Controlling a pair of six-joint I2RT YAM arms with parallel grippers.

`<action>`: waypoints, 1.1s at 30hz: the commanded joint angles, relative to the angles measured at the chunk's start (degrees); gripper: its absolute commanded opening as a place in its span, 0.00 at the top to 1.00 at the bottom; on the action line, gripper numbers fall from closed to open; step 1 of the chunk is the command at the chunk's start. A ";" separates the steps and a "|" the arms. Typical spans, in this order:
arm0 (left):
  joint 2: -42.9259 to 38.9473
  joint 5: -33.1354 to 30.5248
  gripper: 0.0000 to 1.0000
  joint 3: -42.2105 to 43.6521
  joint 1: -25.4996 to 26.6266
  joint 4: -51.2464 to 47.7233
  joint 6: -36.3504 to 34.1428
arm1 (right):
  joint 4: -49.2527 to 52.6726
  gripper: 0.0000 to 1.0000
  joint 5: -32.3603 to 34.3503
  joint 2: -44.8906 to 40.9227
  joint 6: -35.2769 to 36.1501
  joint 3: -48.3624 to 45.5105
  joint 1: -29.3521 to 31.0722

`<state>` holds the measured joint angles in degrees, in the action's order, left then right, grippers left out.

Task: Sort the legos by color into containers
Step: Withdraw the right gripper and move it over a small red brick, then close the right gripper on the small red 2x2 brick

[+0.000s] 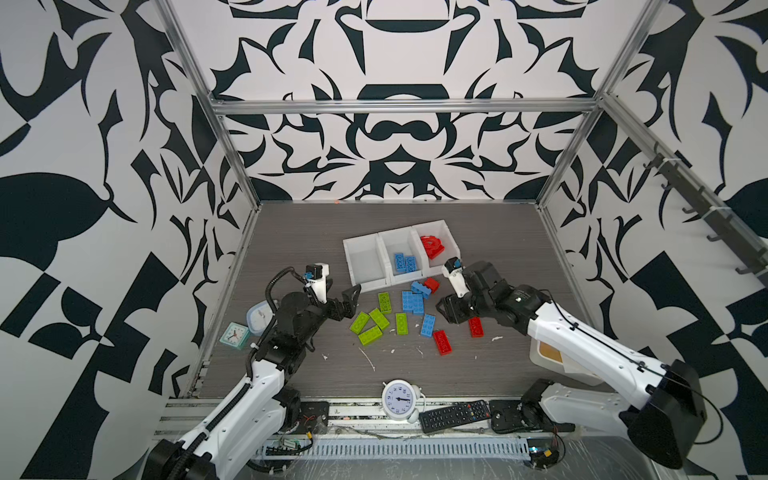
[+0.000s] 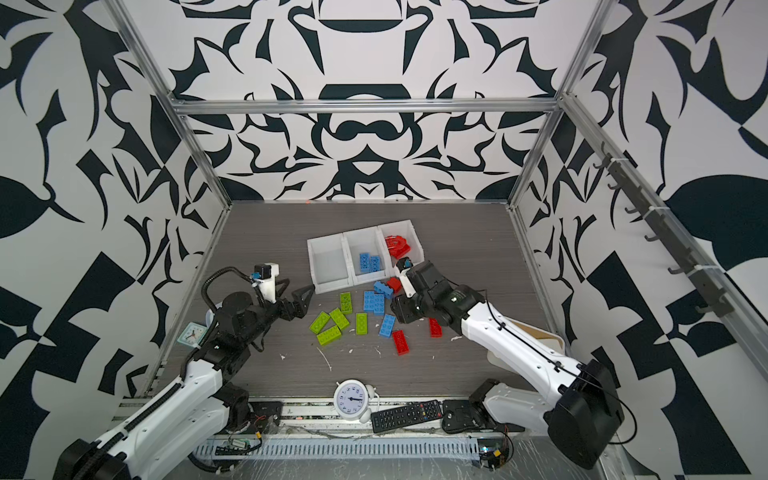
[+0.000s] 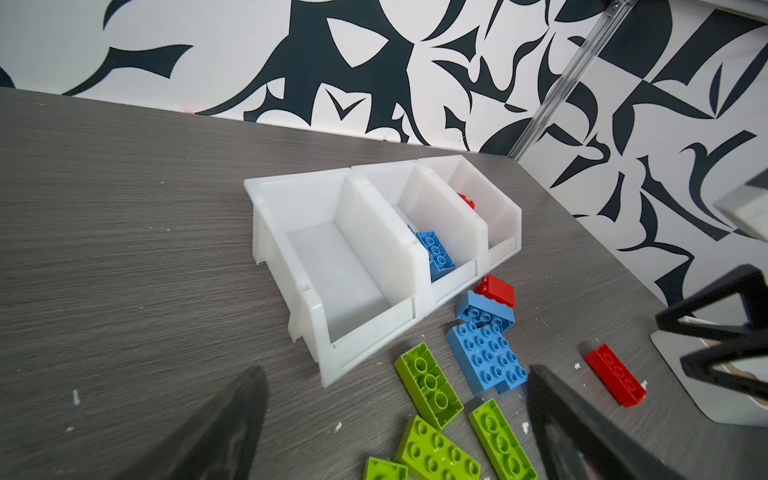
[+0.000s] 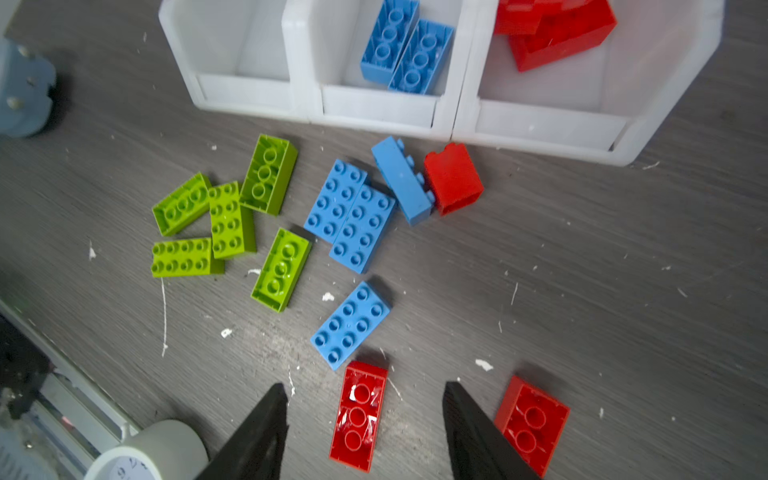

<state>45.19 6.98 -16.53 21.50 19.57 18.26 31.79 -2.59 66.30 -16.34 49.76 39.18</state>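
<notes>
Sorting scene on a grey table (image 1: 291, 249). Three joined white bins (image 3: 374, 232) stand in a row toward the back. The middle bin (image 1: 392, 245) holds two blue bricks (image 1: 405, 262), undersides up, and the right bin (image 1: 449, 239) holds red pieces (image 1: 432, 247), one of them curved. Other bricks lie loose in front of the bins. Five green bricks (image 1: 379, 319) cluster on the left arm's side. A blue pair (image 1: 411, 301) lies side by side, studs up, at the centre, with a single blue brick (image 1: 428, 325) just nearer the front. A tipped blue brick (image 4: 401, 180) rests on its side, touching a small red block (image 4: 453, 178), just before the seam between the middle and right bins. Near the right arm, a red brick (image 4: 359, 415) and a second red brick (image 4: 532, 424) lie undersides up. The left gripper (image 1: 353, 299) hangs near the front corner of the left bin (image 1: 365, 262), jaws spread wide, grasping nothing. The right gripper (image 4: 365, 386) is partly spread and empty. In the right wrist view the red brick shows between its fingers (image 4: 257, 428), and the second red brick lies just outside one of them. A white clock (image 1: 401, 401) and a remote (image 1: 455, 414) lie at the front edge.
</notes>
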 commanded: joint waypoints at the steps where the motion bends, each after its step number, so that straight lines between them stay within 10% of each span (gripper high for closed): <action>1: 0.21 2.49 0.00 0.19 0.12 1.87 0.33 | 3.15 0.38 8.98 -1.09 -4.55 -1.21 3.22; 33: -0.37 1.86 0.00 0.93 0.07 2.66 -0.53 | -8.28 0.43 6.67 14.24 -8.52 -7.56 9.93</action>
<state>44.75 8.43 -16.32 21.52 20.40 18.00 23.83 4.16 80.18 -24.05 41.78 48.64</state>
